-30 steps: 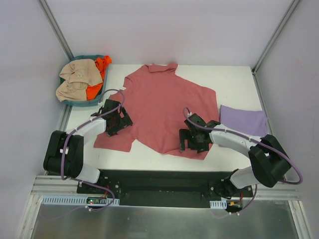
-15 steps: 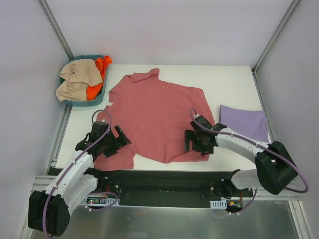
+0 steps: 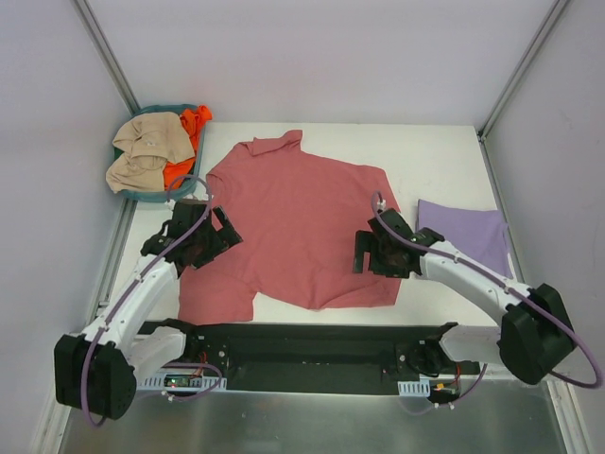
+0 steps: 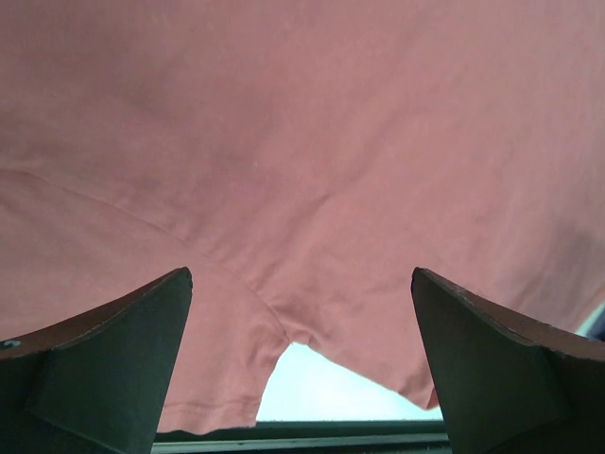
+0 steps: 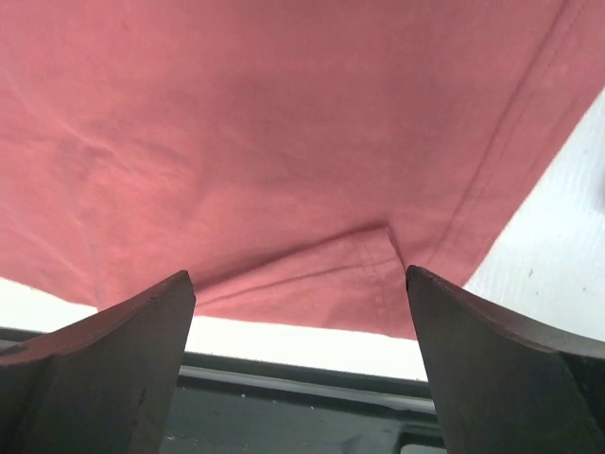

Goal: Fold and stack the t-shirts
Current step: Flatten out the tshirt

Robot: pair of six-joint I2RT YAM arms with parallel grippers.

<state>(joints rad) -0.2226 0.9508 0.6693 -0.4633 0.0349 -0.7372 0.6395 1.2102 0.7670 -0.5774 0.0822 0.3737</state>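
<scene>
The large brick-red t-shirt (image 3: 293, 222) lies spread flat on the white table, collar at the left side. The lavender t-shirt (image 3: 463, 232) lies folded at the right. My left gripper (image 3: 213, 248) is open and empty above the shirt's left side, near the sleeve; its wrist view shows the red cloth (image 4: 302, 142) and the sleeve notch below the jaws. My right gripper (image 3: 371, 257) is open and empty above the shirt's right lower part; its wrist view shows a folded-under hem corner (image 5: 359, 274).
A teal basket (image 3: 142, 194) with beige and orange clothes sits at the far left corner. The table's near edge and the black base rail (image 3: 302, 345) run just below the shirt. Frame posts stand at both back corners.
The shirt was dragged toward the near left and now lies flatter. Both grippers have let go; the left one has since moved back up over the left sleeve, the right one not as far.
</scene>
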